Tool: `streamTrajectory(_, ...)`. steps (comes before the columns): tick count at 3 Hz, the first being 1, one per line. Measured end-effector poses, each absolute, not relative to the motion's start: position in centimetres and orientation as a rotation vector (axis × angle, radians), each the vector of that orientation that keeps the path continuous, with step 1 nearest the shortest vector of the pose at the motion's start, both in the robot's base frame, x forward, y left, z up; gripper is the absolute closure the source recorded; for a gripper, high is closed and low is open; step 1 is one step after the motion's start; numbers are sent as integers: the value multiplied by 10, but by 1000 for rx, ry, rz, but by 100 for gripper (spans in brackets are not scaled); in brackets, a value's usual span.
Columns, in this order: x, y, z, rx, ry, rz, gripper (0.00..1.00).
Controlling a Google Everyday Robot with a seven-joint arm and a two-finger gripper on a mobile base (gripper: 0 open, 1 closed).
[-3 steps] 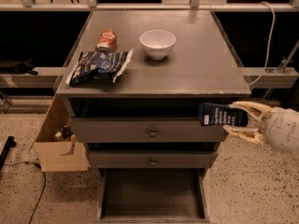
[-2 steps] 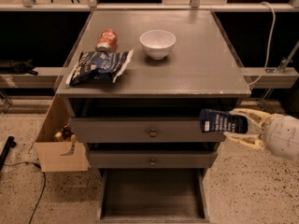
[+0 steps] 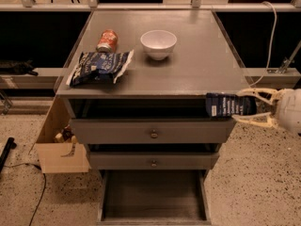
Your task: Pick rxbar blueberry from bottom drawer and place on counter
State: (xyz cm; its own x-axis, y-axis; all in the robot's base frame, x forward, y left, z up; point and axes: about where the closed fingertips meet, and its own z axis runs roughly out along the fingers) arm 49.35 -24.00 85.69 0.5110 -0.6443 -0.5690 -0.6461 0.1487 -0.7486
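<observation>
You're seeing a chip bag [image 3: 99,67] lying flat, red can [image 3: 107,40] lying just behind it, white bowl [image 3: 158,44] standing to their right. Cardboard box [image 3: 61,150] sitting on floor [image 3: 263,182], left.

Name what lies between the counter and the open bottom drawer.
Two knobbed drawers, in the camera view; the gripper holds the rxbar blueberry by the counter's front-right corner.

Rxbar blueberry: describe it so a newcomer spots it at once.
From the counter, go to its front right corner. Just below, the end effector holds the rxbar blueberry. Small, flat and navy, it is in the air, unlike the crinkled chip bag on top.
</observation>
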Motion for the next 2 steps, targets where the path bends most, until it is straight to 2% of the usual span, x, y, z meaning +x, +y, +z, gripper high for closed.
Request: streamTrajectory(2, 498, -235, 856, -1542, 1158, 34, 100)
